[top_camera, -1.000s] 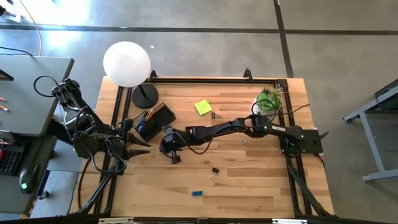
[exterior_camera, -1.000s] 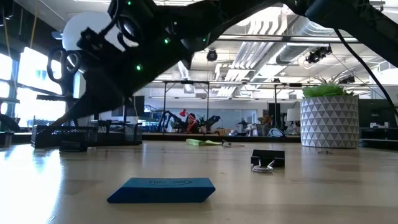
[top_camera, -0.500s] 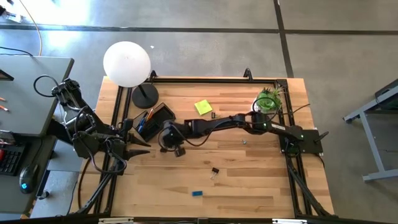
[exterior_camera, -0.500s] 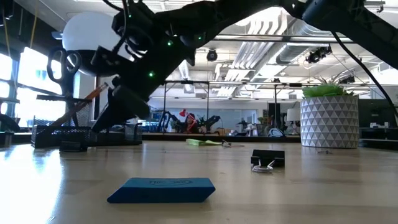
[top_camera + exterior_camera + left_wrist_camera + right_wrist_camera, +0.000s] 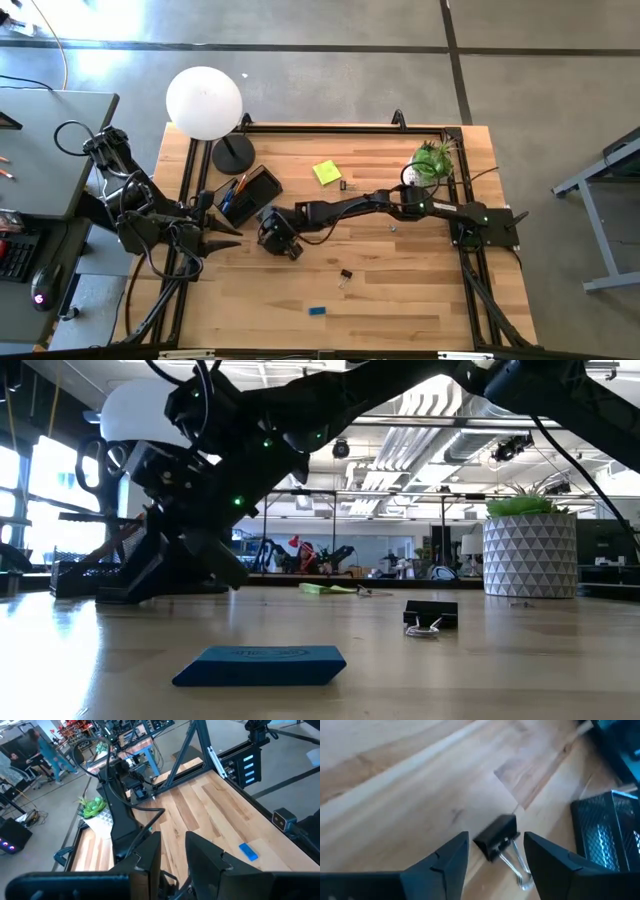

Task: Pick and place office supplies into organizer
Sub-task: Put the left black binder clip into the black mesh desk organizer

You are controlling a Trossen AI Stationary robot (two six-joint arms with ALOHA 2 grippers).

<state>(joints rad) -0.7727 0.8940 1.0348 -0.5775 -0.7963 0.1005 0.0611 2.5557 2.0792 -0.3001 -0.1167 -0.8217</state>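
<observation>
The right gripper [image 5: 285, 245] hovered left of centre in the high view, just right of the organizer [image 5: 250, 192]. Its fingers [image 5: 445, 857] stood spread, empty, with a black binder clip [image 5: 496, 836] on the table [image 5: 400, 290] between them, beside the organizer's mesh wall. To grasp well, the fingers should have descended squarely over the clip's black body, not its wire handles, before closing. The left gripper [image 5: 172, 857] waited at the table's left edge, fingers slightly parted, empty.
</observation>
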